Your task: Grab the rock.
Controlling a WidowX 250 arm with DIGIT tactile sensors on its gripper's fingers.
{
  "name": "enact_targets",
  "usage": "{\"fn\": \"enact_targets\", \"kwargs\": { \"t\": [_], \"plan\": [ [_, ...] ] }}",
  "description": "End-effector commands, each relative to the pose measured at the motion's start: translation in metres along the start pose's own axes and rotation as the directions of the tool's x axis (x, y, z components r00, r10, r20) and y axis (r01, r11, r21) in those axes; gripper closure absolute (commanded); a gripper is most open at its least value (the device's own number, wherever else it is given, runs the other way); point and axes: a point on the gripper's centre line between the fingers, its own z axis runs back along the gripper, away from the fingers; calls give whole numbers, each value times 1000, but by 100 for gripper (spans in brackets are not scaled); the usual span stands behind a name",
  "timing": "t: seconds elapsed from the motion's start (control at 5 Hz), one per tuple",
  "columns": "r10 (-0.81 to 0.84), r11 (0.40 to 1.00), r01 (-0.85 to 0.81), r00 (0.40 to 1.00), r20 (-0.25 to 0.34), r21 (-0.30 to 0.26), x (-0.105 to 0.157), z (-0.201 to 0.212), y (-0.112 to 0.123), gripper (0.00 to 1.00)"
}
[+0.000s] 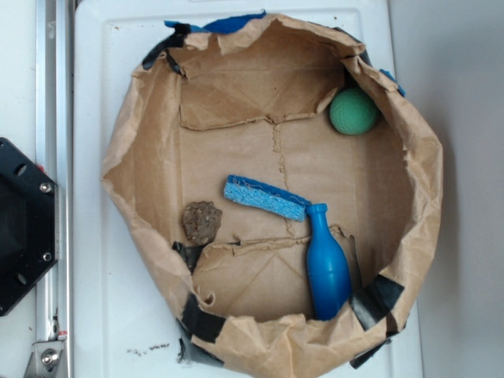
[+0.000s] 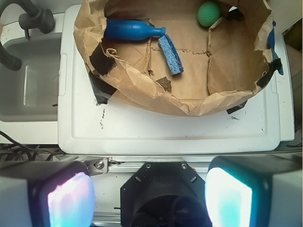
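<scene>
The rough brown-grey rock [image 1: 202, 222] [image 2: 164, 84] lay inside the brown paper bag [image 1: 409, 205] [image 2: 137, 85], well apart from the wide-spread claw [image 2: 149, 198].

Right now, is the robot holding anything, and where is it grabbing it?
Nothing. The gripper is open and empty, far from the rock in the paper bag.

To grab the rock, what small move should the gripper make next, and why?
Probably move forward over the paper wall toward the rock. The gripper is open, outside the paper enclosure, above the white surface. The rock lies just inside that wall, apart from the blue sponge and blue bottle.
</scene>
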Motion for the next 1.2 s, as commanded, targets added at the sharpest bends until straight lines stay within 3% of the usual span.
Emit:
{"fn": "enact_targets", "kwargs": {
  "t": [0.0, 0.6, 1.0],
  "plan": [
    [0, 1000, 0, 1000, 0, 0, 0, 0, 0, 0],
    [70, 997, -69, 997, -34, 24, 70, -37, 21, 0],
    [82, 996, -83, 996, -23, -16, 86, -76, 43, 0]
  ]
}}
